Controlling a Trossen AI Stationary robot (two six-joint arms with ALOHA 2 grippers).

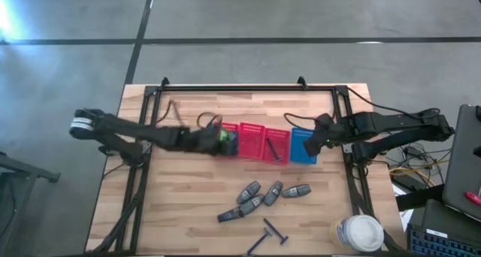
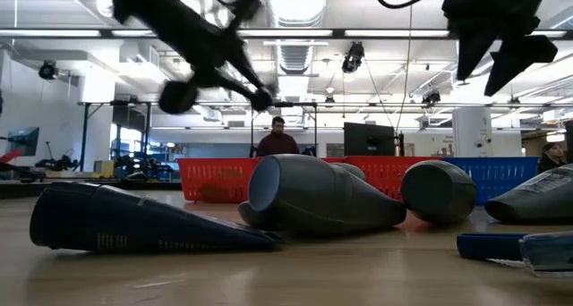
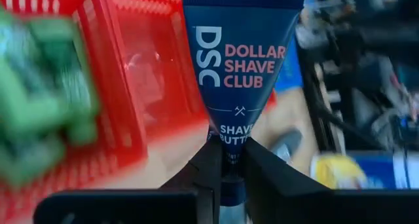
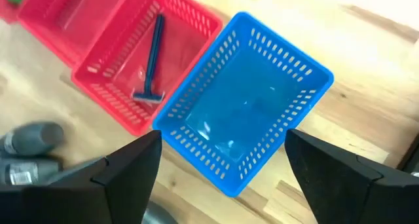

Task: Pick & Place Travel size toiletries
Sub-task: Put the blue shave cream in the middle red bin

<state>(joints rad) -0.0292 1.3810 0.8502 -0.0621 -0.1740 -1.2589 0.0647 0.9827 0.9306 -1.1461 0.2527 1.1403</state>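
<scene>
My left gripper (image 1: 216, 141) hovers over the left red basket (image 1: 230, 129) and is shut on a dark blue tube (image 3: 242, 60) printed "Dollar Shave Club". Blurred green bottles (image 3: 39, 112) lie in that basket. My right gripper (image 4: 222, 158) is wide open above the blue basket (image 4: 242, 112), touching nothing. A razor (image 4: 152, 57) lies in the right red basket (image 4: 124, 86). Several dark grey tubes (image 1: 259, 195) and two razors (image 1: 267, 234) lie flat on the table near its front edge. My left gripper pinches the tube between its two fingers (image 3: 265, 168) at the narrow end (image 3: 230, 145), just below the words "Shave Butter". The fingers lie along the tube. The wide flat end points away from the wrist, and the tube is lifted clear over the red basket.
A large white round-lidded container (image 1: 361, 233) stands at the table's near right corner. A black frame (image 1: 225, 88) runs along the table's far and side edges. In the low view a person (image 2: 277, 138) stands in the room behind the baskets.
</scene>
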